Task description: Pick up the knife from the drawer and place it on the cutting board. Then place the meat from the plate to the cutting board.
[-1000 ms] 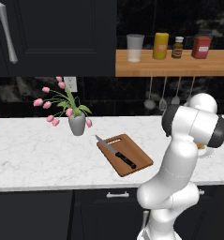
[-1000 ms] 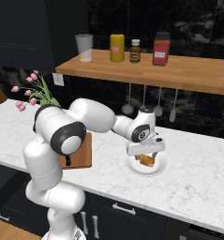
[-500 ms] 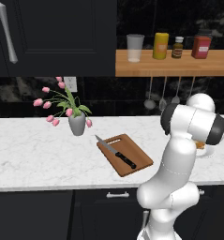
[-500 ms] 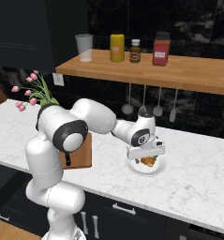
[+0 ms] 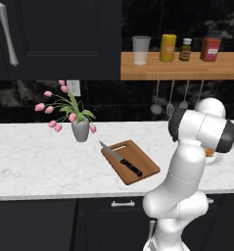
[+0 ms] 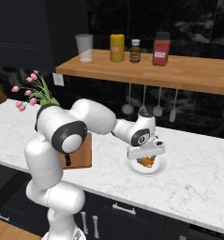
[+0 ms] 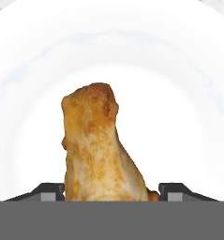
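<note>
Meat (image 7: pixel 100 147) between gripper (image 7: pixel 111 191) fingertips

Marble counter (image 5: pixel 40 166) — black cabinets (image 5: pixel 64 34)

Pink tulips in a grey vase (image 5: pixel 80 128) on the marble counter (image 5: pixel 35 162); bottles along the wooden shelf (image 6: pixel 188 71).

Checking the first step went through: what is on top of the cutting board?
The knife lies diagonally on the cutting board, blade tip overhanging its back-left corner. In the right base view, the arm hides most of the board.
</note>
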{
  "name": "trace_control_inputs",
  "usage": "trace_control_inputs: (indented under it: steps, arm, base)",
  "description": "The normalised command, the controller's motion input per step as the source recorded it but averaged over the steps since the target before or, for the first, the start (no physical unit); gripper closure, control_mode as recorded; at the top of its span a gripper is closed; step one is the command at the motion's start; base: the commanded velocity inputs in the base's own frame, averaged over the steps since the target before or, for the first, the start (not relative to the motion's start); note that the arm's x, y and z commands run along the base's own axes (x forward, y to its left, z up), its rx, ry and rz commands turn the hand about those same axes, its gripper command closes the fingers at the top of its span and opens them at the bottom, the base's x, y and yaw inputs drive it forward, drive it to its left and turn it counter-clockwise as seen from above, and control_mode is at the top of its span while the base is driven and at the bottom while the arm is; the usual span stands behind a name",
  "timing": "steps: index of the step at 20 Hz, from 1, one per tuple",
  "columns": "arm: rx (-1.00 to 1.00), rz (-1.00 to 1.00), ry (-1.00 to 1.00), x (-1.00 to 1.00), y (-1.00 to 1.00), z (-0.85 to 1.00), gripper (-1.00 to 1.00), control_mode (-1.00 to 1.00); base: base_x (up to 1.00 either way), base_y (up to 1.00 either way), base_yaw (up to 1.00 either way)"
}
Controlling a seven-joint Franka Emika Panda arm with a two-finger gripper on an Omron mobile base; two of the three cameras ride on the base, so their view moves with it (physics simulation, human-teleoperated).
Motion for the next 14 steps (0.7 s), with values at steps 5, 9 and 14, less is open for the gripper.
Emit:
trace_control_inputs:
  steps: [5,9,14]
  arm:
    - [0.0,0.0,-0.1,-0.3,0.08,0.16,1.0,-1.0]
    - [0.0,0.0,-0.16,-0.58,0.21,0.38,1.0,-1.0]
    - [-0.01,0.0,-0.15,-0.31,0.66,0.43,1.0,-1.0]
  base:
    - [0.0,0.0,0.0]
    - [0.0,0.0,0.0]
    - [0.0,0.0,0.0]
